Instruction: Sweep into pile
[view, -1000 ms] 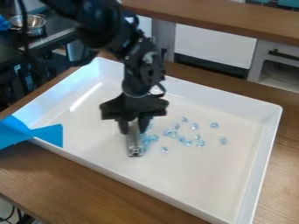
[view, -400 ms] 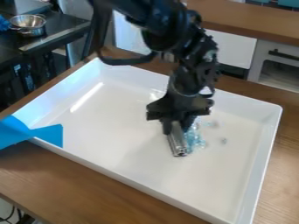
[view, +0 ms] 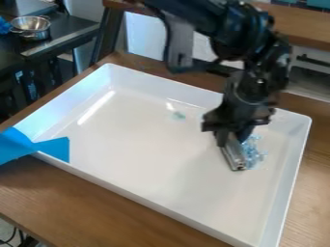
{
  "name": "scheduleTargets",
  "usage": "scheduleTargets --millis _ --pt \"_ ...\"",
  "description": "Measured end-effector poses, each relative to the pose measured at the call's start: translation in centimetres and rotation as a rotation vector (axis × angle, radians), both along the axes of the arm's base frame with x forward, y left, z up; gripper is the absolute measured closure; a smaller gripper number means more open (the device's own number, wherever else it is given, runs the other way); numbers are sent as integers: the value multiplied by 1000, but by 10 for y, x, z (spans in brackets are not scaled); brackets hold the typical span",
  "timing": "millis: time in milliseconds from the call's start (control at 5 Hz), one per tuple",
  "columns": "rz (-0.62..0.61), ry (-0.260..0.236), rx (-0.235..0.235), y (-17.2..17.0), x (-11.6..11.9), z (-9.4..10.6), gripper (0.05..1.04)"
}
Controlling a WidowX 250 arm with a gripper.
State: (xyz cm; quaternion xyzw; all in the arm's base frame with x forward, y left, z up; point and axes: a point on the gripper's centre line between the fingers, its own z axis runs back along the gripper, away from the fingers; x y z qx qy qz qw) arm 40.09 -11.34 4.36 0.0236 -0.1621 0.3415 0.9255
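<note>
We see the black robot arm (view: 258, 82) coming in from the top edge and bending down over the right part of a big white tray (view: 148, 193). Its hand (view: 232, 137) hangs low over the tray's floor, pinching a silver metal tool (view: 234, 157) between its two dark fingers. We see the tool at a slant, its lower end pointing toward the near side of the tray; whether that end touches the floor, we cannot tell.

The pale blue, clear beads (view: 254, 153) lie bunched just beside the tool, on its right as we look, between it and the tray's right wall. The hand and tool partly hide the bunch, so we cannot count the beads. Well apart from them, nearer the tray's far wall, we find a small blue-green patch (view: 178, 115), too blurred for us to name.

The tray sits on a brown wooden tabletop (view: 58, 193), with blue tape (view: 48, 148) across its left rim. Beyond it, at the upper left, we make out a metal pot (view: 30, 27) on a dark counter (view: 64, 31).
</note>
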Motion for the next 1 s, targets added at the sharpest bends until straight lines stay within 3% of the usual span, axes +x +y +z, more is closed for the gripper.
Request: scheduleTargets --millis 400,600,800,1000 --pt "49 -17 -34 -26 19 5 727" --pt "22 -18 -94 -33 11 20 727" --pt "47 -77 -190 -2 3 69 727" --pt "101 -115 -252 64 -4 102 727"
